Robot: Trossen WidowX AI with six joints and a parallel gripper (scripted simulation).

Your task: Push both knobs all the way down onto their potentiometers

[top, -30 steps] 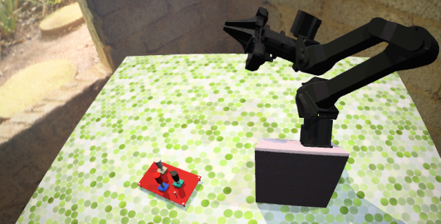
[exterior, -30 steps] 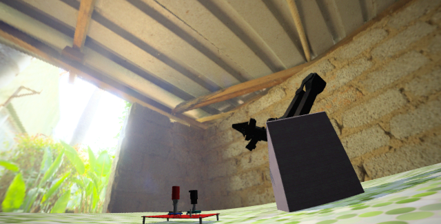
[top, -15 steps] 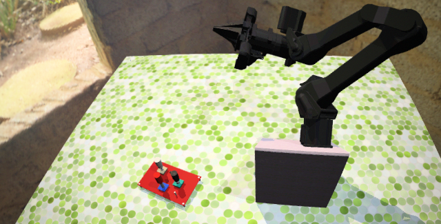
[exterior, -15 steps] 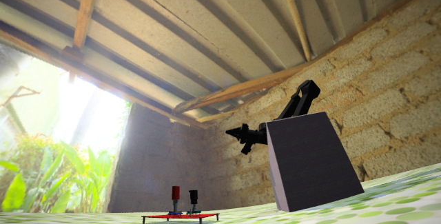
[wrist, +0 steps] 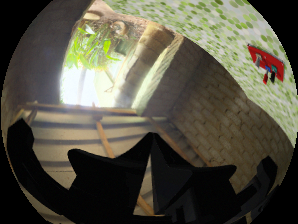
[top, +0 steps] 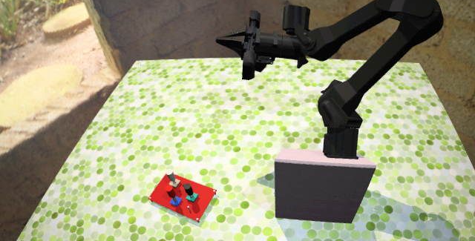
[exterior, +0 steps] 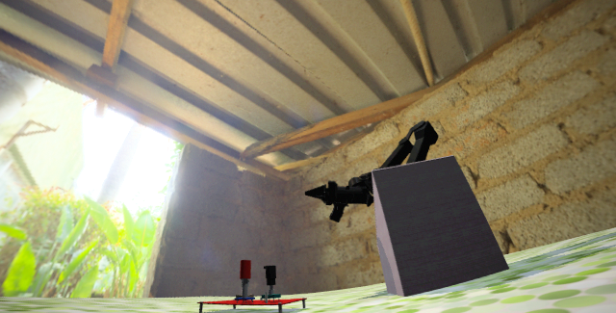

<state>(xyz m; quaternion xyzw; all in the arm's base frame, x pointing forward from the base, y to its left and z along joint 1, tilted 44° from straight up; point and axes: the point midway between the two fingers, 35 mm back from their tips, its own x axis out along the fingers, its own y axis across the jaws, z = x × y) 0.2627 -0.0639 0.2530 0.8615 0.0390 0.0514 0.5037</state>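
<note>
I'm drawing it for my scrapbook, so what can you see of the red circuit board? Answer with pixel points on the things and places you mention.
The red circuit board (top: 160, 197) (exterior: 289, 300) (wrist: 256, 51) is a thin, flat four-sided plate, raised on short dark legs on the green-dotted table (top: 223, 122). Pale dots mark its corners. It carries blue, teal and tan bases with red, black and grey knobs above. The gripper (top: 217, 40) (exterior: 306, 193) (wrist: 152, 136) isn't touching it.

Arm bent high at elbow, forearm sloping down to wrist; gripper (top: 218, 41) (exterior: 307, 193) (wrist: 152, 136) approx. level, above worktop's far edge, nearer its far L corner in top view, fingertips together, prob. touching.
</note>
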